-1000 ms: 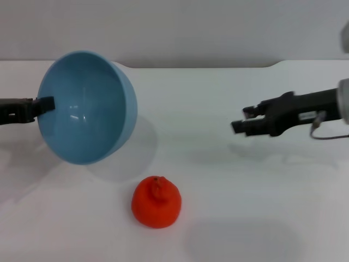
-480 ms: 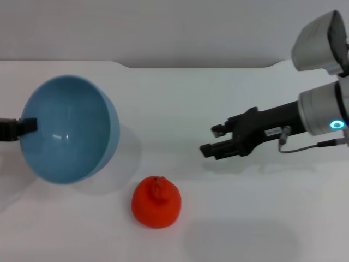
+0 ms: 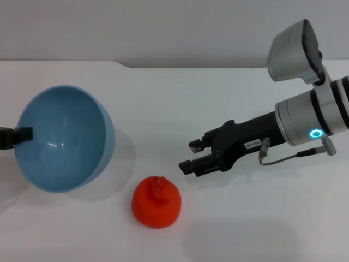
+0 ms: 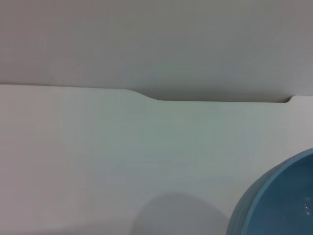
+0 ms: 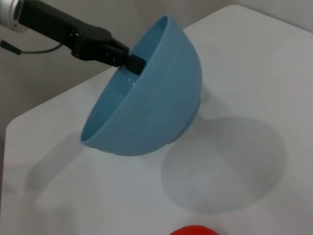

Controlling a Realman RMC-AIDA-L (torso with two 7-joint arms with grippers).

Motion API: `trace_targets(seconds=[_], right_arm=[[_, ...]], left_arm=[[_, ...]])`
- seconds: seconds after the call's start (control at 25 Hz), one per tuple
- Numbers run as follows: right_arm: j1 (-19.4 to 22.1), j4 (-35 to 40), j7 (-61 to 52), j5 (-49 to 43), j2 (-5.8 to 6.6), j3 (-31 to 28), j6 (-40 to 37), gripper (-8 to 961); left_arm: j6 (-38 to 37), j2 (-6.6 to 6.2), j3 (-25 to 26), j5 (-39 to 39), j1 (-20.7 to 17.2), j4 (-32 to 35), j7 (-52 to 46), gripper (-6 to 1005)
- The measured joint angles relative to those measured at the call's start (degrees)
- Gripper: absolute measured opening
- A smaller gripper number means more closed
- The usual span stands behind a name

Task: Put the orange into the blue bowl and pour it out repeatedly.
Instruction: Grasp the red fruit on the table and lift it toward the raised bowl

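Note:
The orange (image 3: 156, 202) rests on the white table near the front, and its top edge shows in the right wrist view (image 5: 194, 230). Left of it and off the table, the blue bowl (image 3: 62, 144) hangs tilted, its empty opening turned away from the orange. My left gripper (image 3: 24, 134) is shut on the bowl's far-left rim, a grip the right wrist view also shows (image 5: 128, 62) on the bowl (image 5: 151, 98). A part of the bowl (image 4: 281, 203) fills one corner of the left wrist view. My right gripper (image 3: 192, 155) is open, empty, above and right of the orange.
The white table (image 3: 180, 103) ends at a back edge with a small step, against a grey wall. The bowl casts a round shadow (image 5: 222, 164) on the table beneath it.
The left gripper has carried the bowl down and to the left, still tilted. The right arm has reached in leftward and lower, toward the orange. The orange has not moved.

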State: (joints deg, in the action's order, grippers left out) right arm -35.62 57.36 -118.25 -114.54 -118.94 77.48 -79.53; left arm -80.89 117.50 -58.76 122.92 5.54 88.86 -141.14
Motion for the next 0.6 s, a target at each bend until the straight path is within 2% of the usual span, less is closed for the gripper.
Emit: trace_targets(seconds=[0.32, 0.44, 0.48, 0.6], right_arm=[[-0.5, -1.6, -0.2, 1.3, -0.10, 3.3, 0.2, 602], [-1.4, -3.1, -0.2, 1.4, -0.17, 5.9, 1.9, 602], [-1.7, -4.1, -0.2, 2.4, -0.28, 8.6, 4.8, 602], [-1.9, -5.0, -0.1, 4.2, -0.33, 10.3, 6.2, 602]], left_arm=[[0.0, 0.16, -0.6, 1.3, 0.6, -0.5, 0.0, -2], [0.0, 0.27, -0.8, 1.7, 0.9, -0.6, 0.0, -2], [0.0, 0.33, -0.8, 1.7, 1.0, -0.6, 0.0, -2], [0.0, 0.34, -0.8, 1.7, 1.0, -0.6, 0.0, -2]])
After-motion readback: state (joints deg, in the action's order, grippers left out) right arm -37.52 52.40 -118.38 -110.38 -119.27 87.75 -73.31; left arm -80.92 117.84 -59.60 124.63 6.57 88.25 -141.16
